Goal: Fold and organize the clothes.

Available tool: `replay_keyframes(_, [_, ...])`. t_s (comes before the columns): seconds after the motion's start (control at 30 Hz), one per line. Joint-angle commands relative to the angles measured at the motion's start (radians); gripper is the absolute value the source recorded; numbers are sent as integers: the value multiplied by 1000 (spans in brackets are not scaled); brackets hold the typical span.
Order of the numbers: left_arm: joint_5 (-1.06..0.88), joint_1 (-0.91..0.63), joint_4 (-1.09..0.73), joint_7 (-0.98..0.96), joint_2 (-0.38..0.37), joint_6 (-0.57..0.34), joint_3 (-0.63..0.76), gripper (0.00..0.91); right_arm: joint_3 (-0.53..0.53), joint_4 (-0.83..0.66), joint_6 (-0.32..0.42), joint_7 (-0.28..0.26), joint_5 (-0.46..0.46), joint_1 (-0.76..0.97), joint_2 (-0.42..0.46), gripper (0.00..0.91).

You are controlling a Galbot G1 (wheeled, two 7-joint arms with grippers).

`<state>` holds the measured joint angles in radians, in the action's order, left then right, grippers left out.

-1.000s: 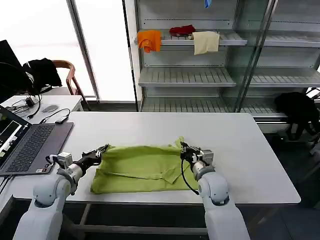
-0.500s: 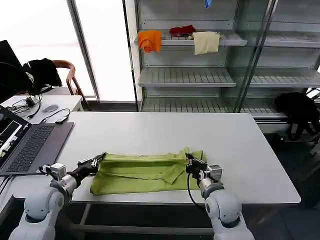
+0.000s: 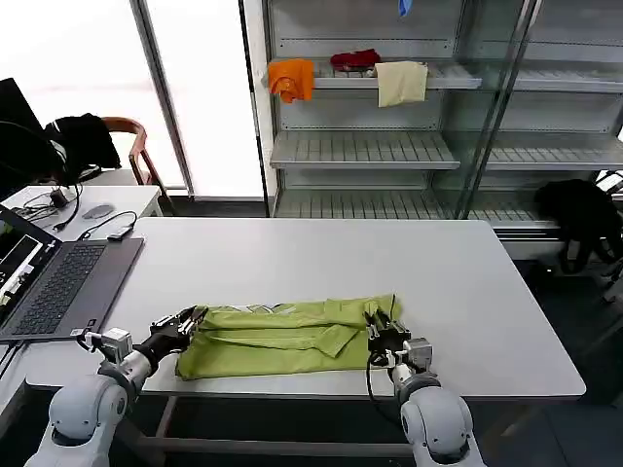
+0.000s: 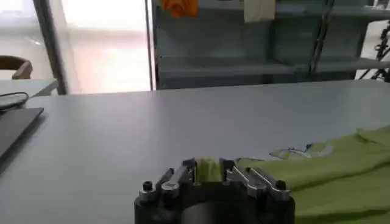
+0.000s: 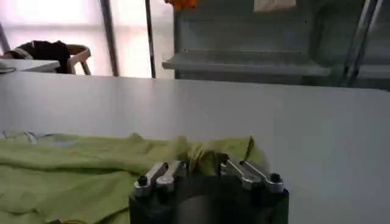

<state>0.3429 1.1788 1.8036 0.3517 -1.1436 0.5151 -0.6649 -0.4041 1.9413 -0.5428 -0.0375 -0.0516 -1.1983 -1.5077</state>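
- We find the left tool (image 3: 192, 318) clamped on one end of the T-shirt (image 3: 282, 337).
- We find the right tool (image 3: 375, 322) pinching the opposite end.
- The shirt lies bunched between them on the counter (image 3: 292, 258).

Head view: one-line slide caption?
Left gripper and right gripper hold opposite ends of the half-folded lime T-shirt on the white table.
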Motion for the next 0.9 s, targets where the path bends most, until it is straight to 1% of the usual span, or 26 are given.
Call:
replay_keyframes(0.03, [-28, 13, 14, -10, -3, -7, -5, 907, -30, 19, 34, 24, -155, -20, 13, 907])
replay_keyframes(0.13, [-4, 20, 43, -34, -12, -11, -15, 907, -58, 45, 33, 23, -122, -20, 26, 907])
replay_keyframes(0.23, [40, 37, 90, -114, -37, -7, -28, 907, -100, 77, 36, 19, 17, -8, 38, 907])
replay_keyframes(0.27, [54, 49, 100, -149, -49, -9, -30, 907, -120, 91, 34, 12, 105, 4, 49, 907])
replay_keyframes(0.3, [78, 68, 123, -190, -61, -12, -30, 907, -131, 98, 29, 10, 151, 17, 56, 907])
replay_keyframes(0.33, [77, 89, 138, -210, -78, -22, -28, 907, -142, 106, 19, 8, 188, 29, 65, 907])
replay_keyframes(0.4, [77, 129, 165, -284, -106, -49, -15, 907, -150, 113, 2, 10, 227, 56, 91, 907])
replay_keyframes(0.57, [57, 171, 176, -403, -197, -95, 38, 907, -150, 127, -24, 17, 259, 96, 126, 907])
replay_keyframes(0.67, [21, 157, 136, -442, -227, -134, 59, 907, -151, 133, -29, 17, 263, 96, 131, 907])
replay_keyframes(0.77, [14, 137, 109, -475, -242, -149, 66, 907, -156, 135, -30, 15, 267, 87, 137, 907])
replay_keyframes(0.9, [2, 135, 98, -474, -249, -156, 70, 907, -166, 140, -34, 16, 284, 83, 149, 907])
